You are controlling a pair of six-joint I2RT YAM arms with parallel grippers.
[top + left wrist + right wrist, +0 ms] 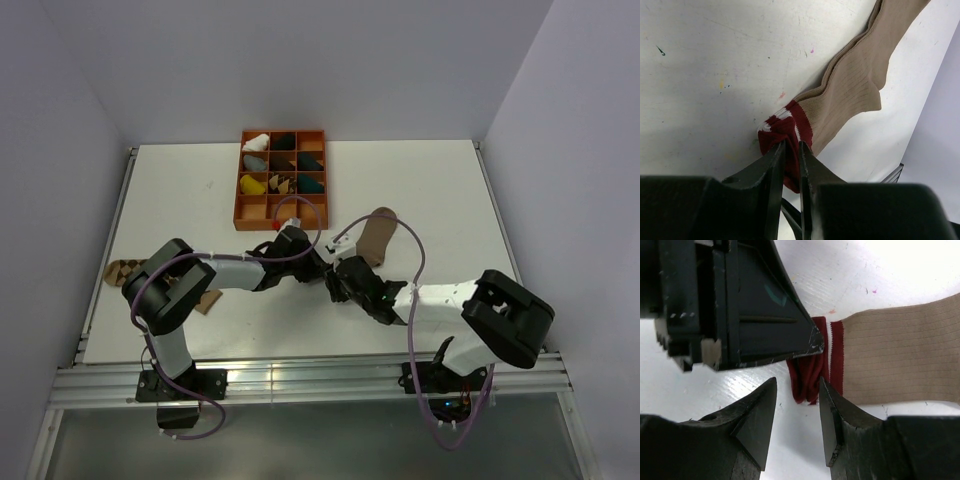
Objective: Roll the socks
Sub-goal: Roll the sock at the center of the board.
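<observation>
Pale walls enclosed a white, paint-flecked table [430, 180], at whose far middle stood an orange compartment tray [240, 190] of balled sock bundles. A tan sock [378, 238] lay near the table's centre, just in front of the tray. Its ribbed knit body was flat and unrolled, running away from both arms. Only its dark red, white-striped cuff [790, 125] was bunched into a small soft fold. The left gripper [791, 146] had its dark, wedge-shaped jaws almost closed, pinching that fold. The right gripper [797, 387] stood about half open, with its jaws to either side of the fold's loose edge and gripping nothing. The argyle sock [122, 270] lay well apart at the table's left edge, partly hidden under the left arm. It was flat, with its diamond pattern showing. By these views the rolling had barely started: one cuff was gathered, nearly the whole tan length was left to wind, and the second tan sock lay stacked under the first.
</observation>
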